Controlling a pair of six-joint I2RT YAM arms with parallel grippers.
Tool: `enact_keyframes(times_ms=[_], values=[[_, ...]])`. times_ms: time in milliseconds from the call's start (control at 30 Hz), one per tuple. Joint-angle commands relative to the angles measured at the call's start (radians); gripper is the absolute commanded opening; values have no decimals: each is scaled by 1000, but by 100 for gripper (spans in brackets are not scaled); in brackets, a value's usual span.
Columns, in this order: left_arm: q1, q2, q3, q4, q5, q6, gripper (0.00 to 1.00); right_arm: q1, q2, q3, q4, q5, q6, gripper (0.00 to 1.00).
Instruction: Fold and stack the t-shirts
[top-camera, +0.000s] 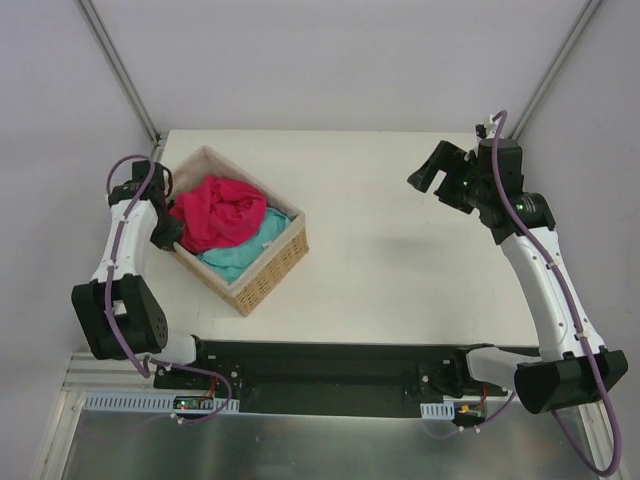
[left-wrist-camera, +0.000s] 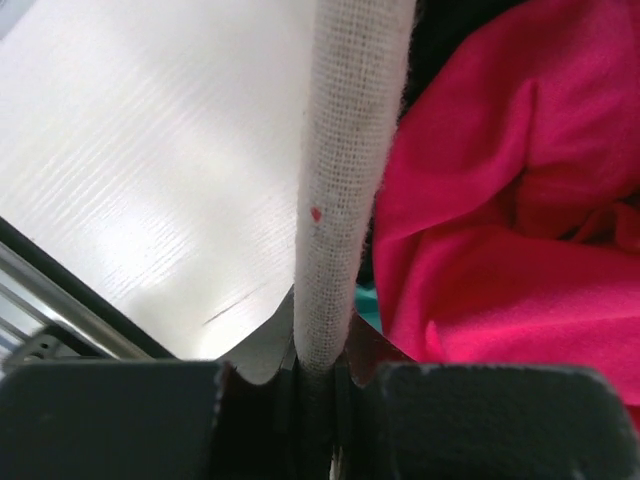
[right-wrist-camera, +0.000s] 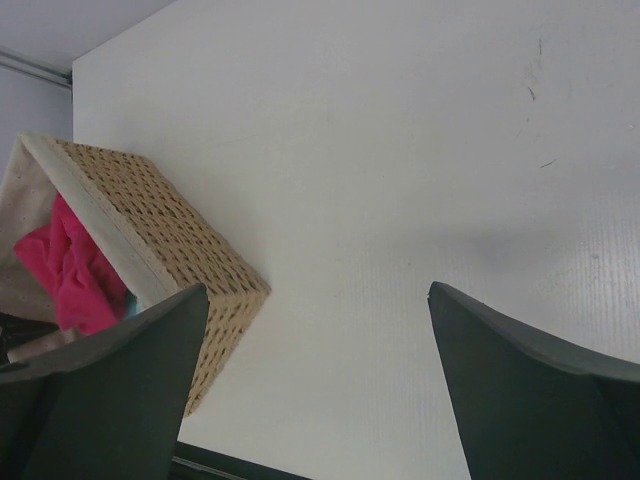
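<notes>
Shirts (top-camera: 228, 228) sit crumpled in the basket (top-camera: 270, 268), at the left of the desk (top-camera: 420, 280). You see a pink shirt (top-camera: 220, 212) heaped in soft folds on top and a teal shirt (top-camera: 243, 252) bunched beneath it toward the near-right wall; neither is folded. The basket is boxy, of coarse tan wicker, with a pale woven lining rolled over its rim (left-wrist-camera: 345, 150). Your left jaws are closed on that rim at the left wall, pinching the cloth edge, with pink fabric just beside them. Your right jaws stand wide apart, holding nothing, above the smooth white desk, well apart from the basket.
</notes>
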Motion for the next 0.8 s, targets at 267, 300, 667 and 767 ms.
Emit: enact_keyframes(times_ms=[267, 300, 667, 767], values=[[219, -323, -145, -58, -195, -270, 0, 4, -25, 17, -3, 9, -14, 96], [274, -363, -159, -60, -203, -278, 0, 6, -19, 20, -1, 3, -15, 96], [411, -367, -214, 124, 85, 4, 0, 4, 35, 50, 6, -58, -24, 96], [408, -286, -171, 207, 238, 136, 0, 4, 30, 38, 9, -48, -24, 96]])
